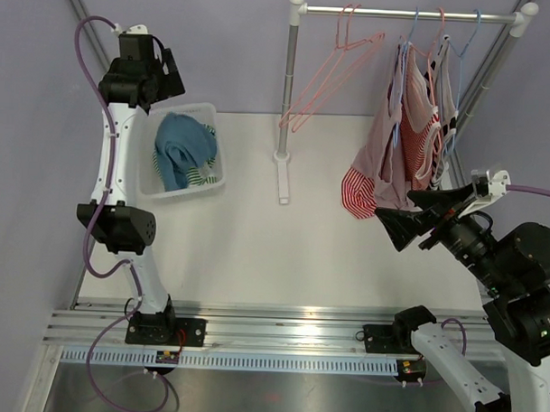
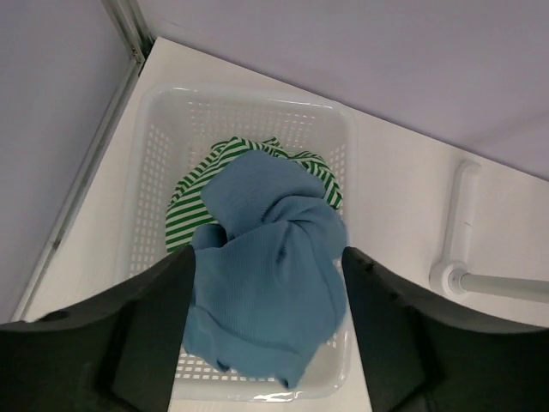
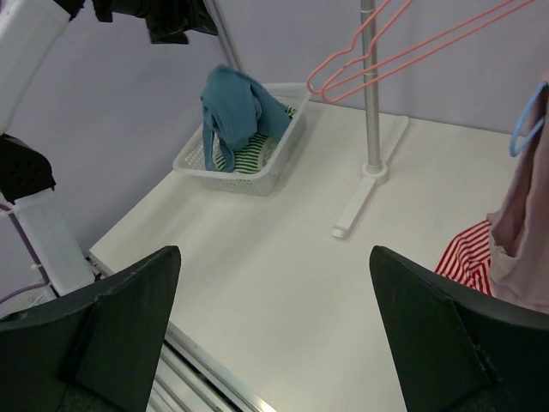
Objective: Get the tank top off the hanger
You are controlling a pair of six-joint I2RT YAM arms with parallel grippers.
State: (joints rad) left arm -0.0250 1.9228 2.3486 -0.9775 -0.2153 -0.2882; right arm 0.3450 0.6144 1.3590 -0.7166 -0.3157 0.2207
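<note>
The tank top (image 1: pixel 378 142), a mauve one with a red-striped one under it, hangs on a hanger (image 3: pixel 515 136) from the rack (image 1: pixel 408 13) in the upper right of the top view, together with several other tops. The right gripper (image 1: pixel 394 207) is just beside its lower hem, with the fingers spread wide and nothing between them. The left gripper (image 2: pixel 268 257) hovers over the basket (image 1: pixel 204 111) at the upper left, also wide open and empty, above a blue cloth (image 2: pixel 266 257). I judge the top to be very light, thin and soft, so it will fold and stretch when it is pulled, and it can catch on the ends of the hanger. The hem is easy to reach, but pulling there would probably drag the hanger along the rack. A better place to hold seems to be high, at one shoulder strap near the hanger, so that the strap can slip off the end, one side and then the other.
</note>
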